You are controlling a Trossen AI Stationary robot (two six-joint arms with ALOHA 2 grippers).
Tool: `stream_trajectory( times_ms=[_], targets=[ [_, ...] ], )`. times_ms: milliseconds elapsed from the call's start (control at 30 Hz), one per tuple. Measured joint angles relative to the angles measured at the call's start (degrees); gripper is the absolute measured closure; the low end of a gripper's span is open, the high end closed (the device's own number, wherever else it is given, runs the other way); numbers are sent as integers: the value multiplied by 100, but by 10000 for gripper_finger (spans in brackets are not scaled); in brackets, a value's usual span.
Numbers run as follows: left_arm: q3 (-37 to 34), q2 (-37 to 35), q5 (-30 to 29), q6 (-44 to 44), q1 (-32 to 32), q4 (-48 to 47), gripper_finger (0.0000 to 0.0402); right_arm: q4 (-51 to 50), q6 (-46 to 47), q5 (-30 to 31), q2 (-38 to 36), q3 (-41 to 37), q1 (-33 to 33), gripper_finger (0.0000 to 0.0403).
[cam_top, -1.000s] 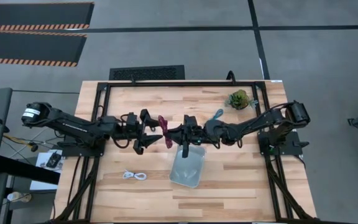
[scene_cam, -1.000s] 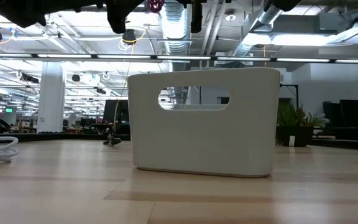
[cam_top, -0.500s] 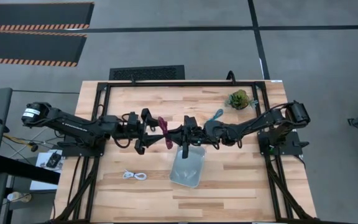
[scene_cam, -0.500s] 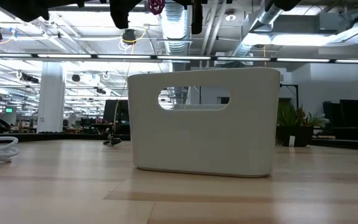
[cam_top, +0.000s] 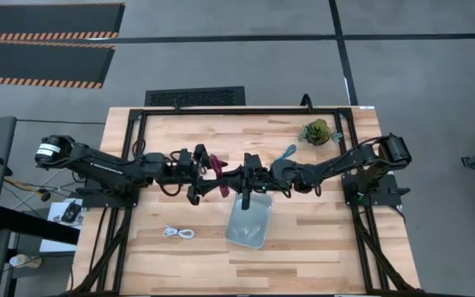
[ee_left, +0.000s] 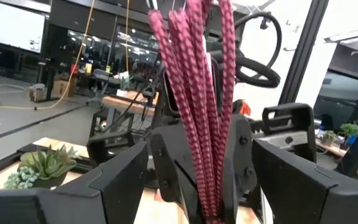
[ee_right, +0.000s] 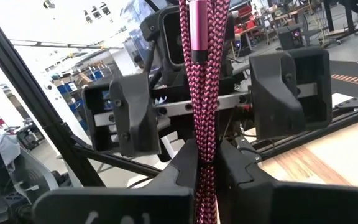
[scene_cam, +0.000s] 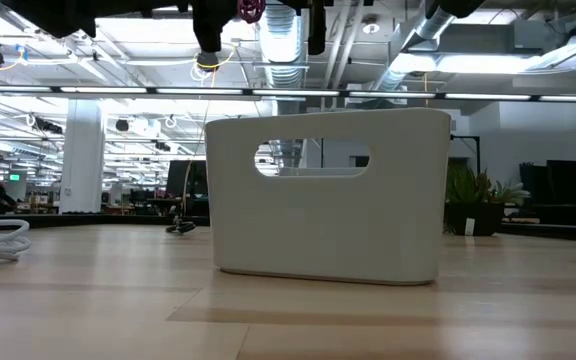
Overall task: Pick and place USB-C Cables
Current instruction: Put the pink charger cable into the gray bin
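Mid-air handling of the magenta-red cable above the worktop. The right gripper is pinching the bundled cable between its fingers, which are closed almost fully on the braid; in the right wrist view the strands are rising straight out from between those fingers, with a metal plug shell at their upper end. The left gripper is facing the right one from just across the cable, its fingers spread wide on either side of the strands and apparently not touching them, so the hold is judged to be with the right gripper alone.

The tray is sitting just below and beside the right fingers. From above, its interior is showing pale with only a faint mark, and whether any cable is lying in it cannot be told; the low view is showing only its outer wall and handle slot.

Progress, as a judgement: one cable is in hand, lifted and not yet placed. The white cable is lying coiled on the worktop well away from both sets of fingers, toward the left arm's side. The teal-blue cable is lying beyond the right arm, near the green leafy clump. A black cable is not identifiable. At least these three cables appear left to place.
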Motion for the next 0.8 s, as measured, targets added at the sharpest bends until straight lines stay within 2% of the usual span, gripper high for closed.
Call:
stream_trajectory(
  times_ms=[133, 267, 367, 633, 800],
  targets=[
    [0, -4, 0, 2, 0, -3, 131, -36, 0, 0, 0, 0, 0, 366],
    [0, -4, -3, -71, 0, -13, 168, -96, 0, 0, 0, 0, 0, 364],
    [0, -4, -28, -163, 0, -87, 217, -93, 0, 0, 0, 0, 0, 364],
    [0, -15, -105, -162, -7, -73, 382, -156, 44, 22, 0, 0, 2, 357],
    [0, -15, -300, -162, -9, -106, 386, -240, 241, 70, -2, 0, -32, 333]
  ],
)
